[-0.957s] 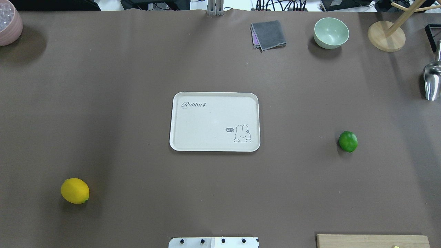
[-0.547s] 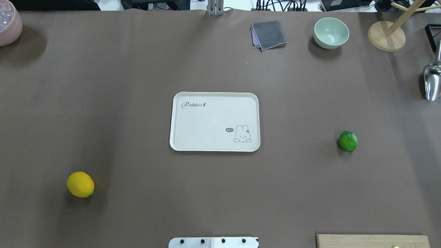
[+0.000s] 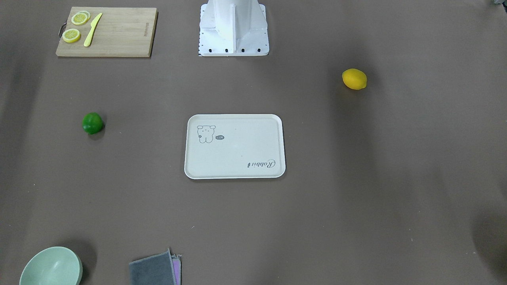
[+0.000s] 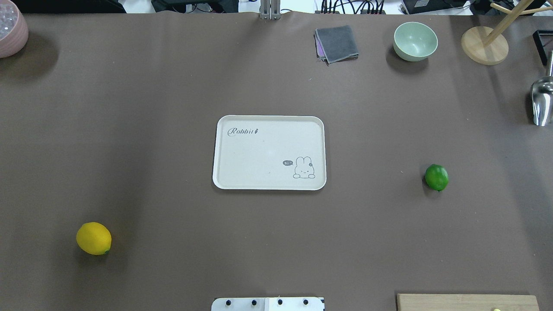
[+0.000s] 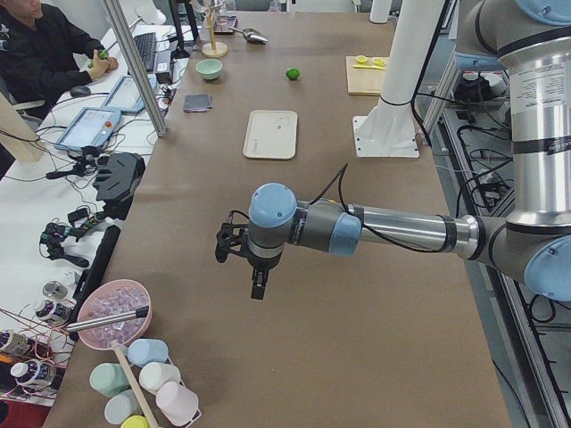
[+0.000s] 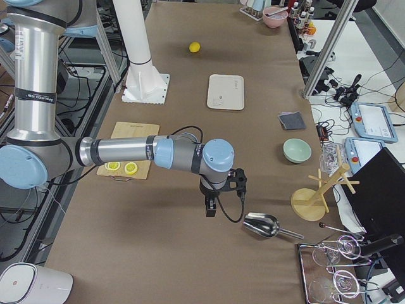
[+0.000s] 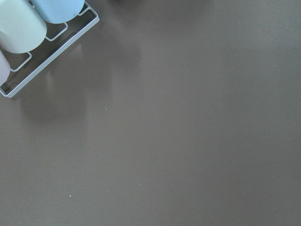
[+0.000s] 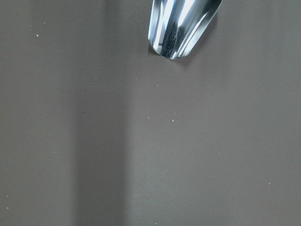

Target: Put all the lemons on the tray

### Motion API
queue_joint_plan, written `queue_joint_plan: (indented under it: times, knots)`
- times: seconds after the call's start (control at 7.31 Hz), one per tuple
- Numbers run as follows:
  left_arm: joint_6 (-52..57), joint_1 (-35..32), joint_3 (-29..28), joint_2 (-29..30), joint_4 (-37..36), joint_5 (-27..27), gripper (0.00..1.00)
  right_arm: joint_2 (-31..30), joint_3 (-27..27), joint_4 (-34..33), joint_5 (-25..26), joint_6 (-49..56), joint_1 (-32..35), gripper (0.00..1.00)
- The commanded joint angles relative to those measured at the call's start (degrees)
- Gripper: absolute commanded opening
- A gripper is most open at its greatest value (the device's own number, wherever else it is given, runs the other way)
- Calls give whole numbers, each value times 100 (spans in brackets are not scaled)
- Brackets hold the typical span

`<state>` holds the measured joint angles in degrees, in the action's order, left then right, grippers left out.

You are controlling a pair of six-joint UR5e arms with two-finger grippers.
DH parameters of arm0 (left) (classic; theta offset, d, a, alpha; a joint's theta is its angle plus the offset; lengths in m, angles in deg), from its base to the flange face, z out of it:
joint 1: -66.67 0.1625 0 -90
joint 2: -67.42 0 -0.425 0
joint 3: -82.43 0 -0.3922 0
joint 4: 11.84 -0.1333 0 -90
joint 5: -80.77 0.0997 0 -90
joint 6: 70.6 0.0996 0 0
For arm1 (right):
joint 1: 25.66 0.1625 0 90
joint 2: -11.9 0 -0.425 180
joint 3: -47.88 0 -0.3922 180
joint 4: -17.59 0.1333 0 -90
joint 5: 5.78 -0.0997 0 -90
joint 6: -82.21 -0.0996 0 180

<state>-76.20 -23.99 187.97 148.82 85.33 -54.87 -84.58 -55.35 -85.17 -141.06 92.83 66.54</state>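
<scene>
While the yellow lemon [image 4: 93, 238] lies on the desk [image 4: 173, 86] well left of the tray [image 4: 259, 151], the green lemon [image 4: 436, 177] lies well right of it; left gripper [image 5: 258, 287] and right gripper [image 6: 211, 209] hover over the desk ends; I cannot tell how wide either stands.

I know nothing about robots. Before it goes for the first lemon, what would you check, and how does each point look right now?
1. Tray empty, with room for both fruits: ok.
2. Yellow lemon lying alone, nothing crowding it: ok.
3. Green lemon also free to grasp: ok.
4. Left gripper open: cannot tell.
5. Right gripper open: cannot tell.
6. A gripper already above a lemon: not ok, neither one shows in the overhead view.
</scene>
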Motion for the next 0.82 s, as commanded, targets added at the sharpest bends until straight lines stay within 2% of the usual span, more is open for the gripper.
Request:
queue_joint_plan:
  times: [0.0,0.14,0.41,0.55,0.68]
  knots:
    - [-3,31,11,156,239,-76,98,295,47,-7,184,63,0,100]
    - [-12,31,-42,173,328,-155,98,314,30,-7,412,63,0,100]
    - [-46,31,-103,182,277,-182,98,218,-83,-7,196,-24,9,100]
    - [-1074,92,-173,217,407,-338,98,261,-110,2,169,-25,9,100]
    - [-2145,484,-165,148,1191,-444,98,288,-110,2,168,-25,0,100]
